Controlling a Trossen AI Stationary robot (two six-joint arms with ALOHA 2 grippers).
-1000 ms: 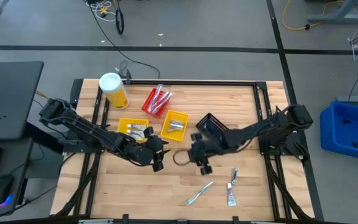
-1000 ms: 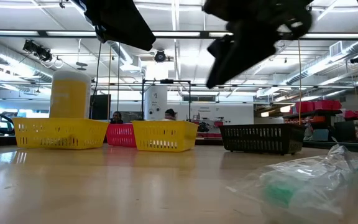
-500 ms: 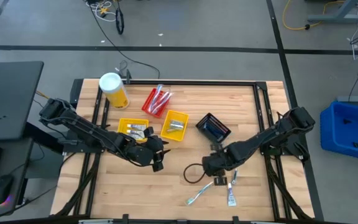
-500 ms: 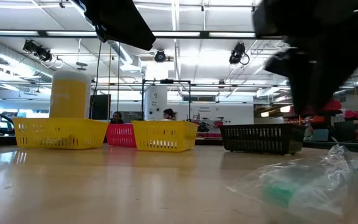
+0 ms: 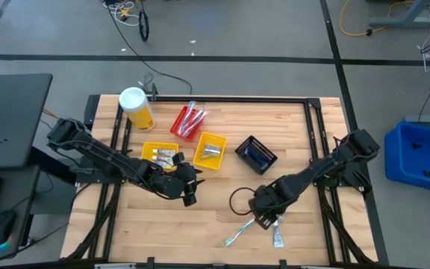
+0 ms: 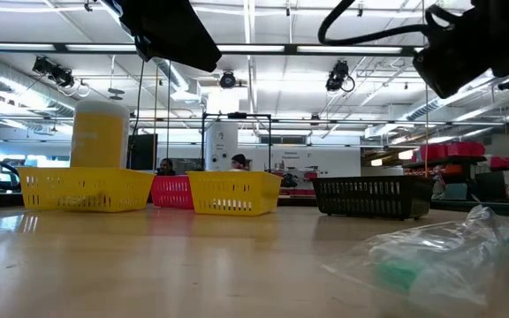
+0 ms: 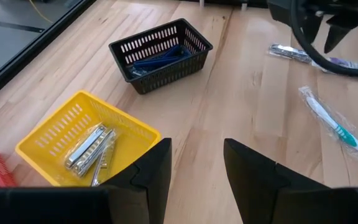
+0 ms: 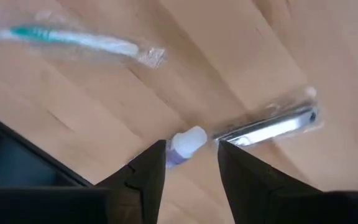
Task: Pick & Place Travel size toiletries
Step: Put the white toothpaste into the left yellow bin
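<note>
Three loose toiletries lie near the table's near right part: a wrapped green-and-white toothbrush [image 5: 239, 232], a white tube [image 5: 278, 238] and a wrapped silvery nail clipper. My right gripper [image 5: 266, 218] hovers low over them, open. In the right wrist view its fingers stand on either side of the tube's white cap [image 8: 189, 140] without clearly touching it. The toothbrush [image 8: 73, 38] lies apart from it. My left gripper [image 5: 189, 190] waits open near the table's middle, holding nothing.
Along the far half stand a yellow bin [image 5: 160, 154] with tubes, a second yellow bin [image 5: 210, 149] with silvery wrapped items, a red bin [image 5: 188, 122] and a black bin [image 5: 256, 155] with blue items. A yellow canister [image 5: 136, 108] stands at the far left corner.
My right gripper has swung from beside the black bin toward the table's near edge and slightly right, coming down over the loose tube and nail clipper. The toiletries have stayed where they lay.
</note>
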